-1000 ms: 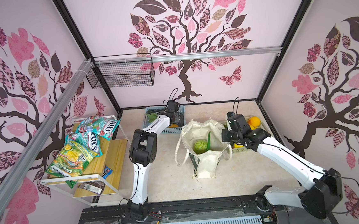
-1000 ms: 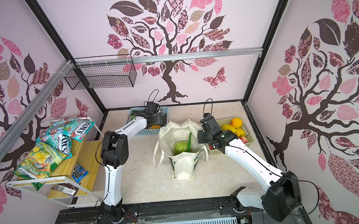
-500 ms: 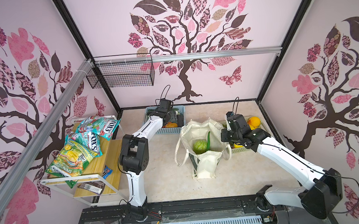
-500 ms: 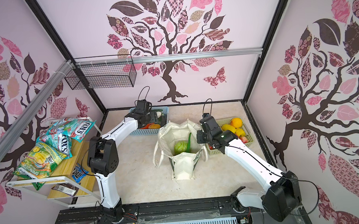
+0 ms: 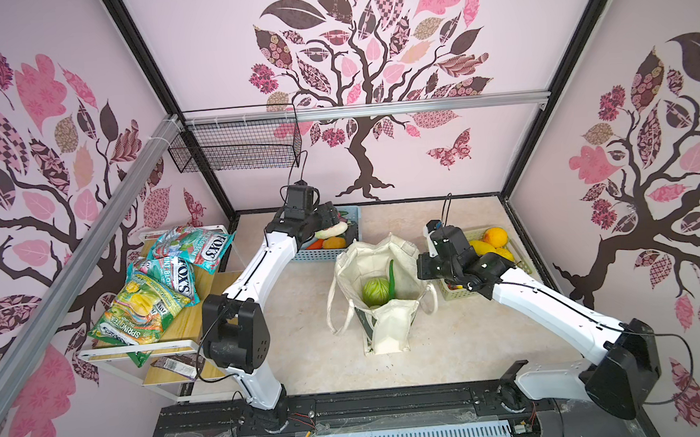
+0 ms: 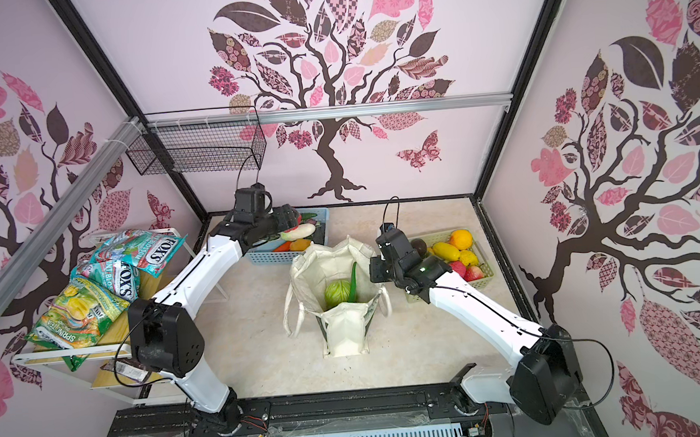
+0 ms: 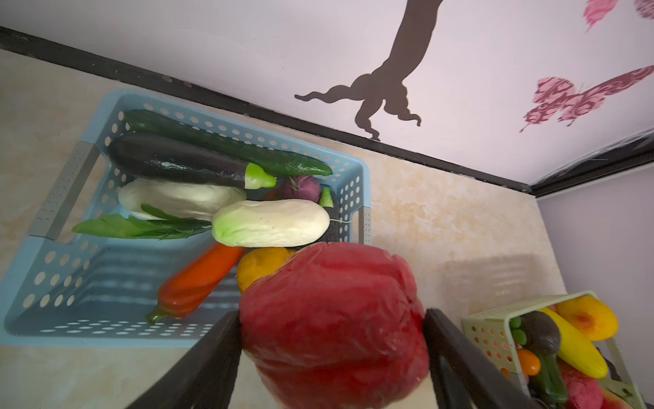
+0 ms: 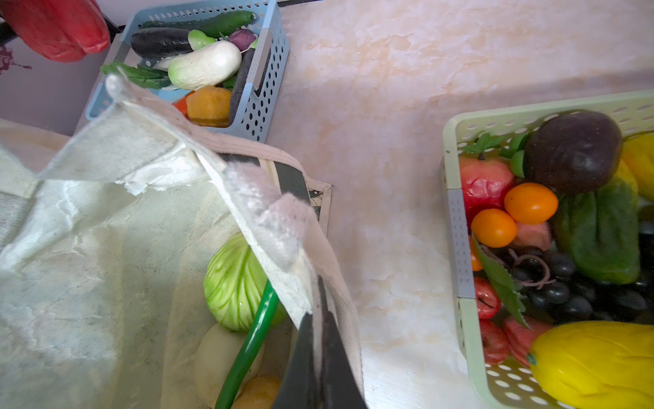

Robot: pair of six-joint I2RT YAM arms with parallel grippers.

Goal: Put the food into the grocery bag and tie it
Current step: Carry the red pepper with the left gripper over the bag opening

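My left gripper (image 7: 332,315) is shut on a glossy red toy vegetable (image 7: 332,311), held above the near edge of the blue basket (image 7: 63,294); this red food also shows in the right wrist view (image 8: 56,28). In both top views the left gripper (image 5: 327,219) (image 6: 292,223) hovers over that basket. The cream grocery bag (image 5: 388,333) (image 6: 345,332) stands open in the middle. Inside lie a green cabbage (image 8: 235,283), a long green stem and pale food. My right gripper (image 8: 318,318) (image 5: 424,271) is shut on the bag's right rim.
The blue basket (image 5: 329,254) holds a white radish (image 7: 272,223), aubergine, cucumber, an orange-red pepper and a yellow piece. A pale green basket (image 8: 456,219) (image 6: 483,278) of fruit stands right of the bag. A wooden shelf with snack packets (image 5: 168,276) is at the left.
The left arm's elbow has swung out to the left while its gripper stayed over the blue basket. The right arm and the bag have shifted slightly to the left.
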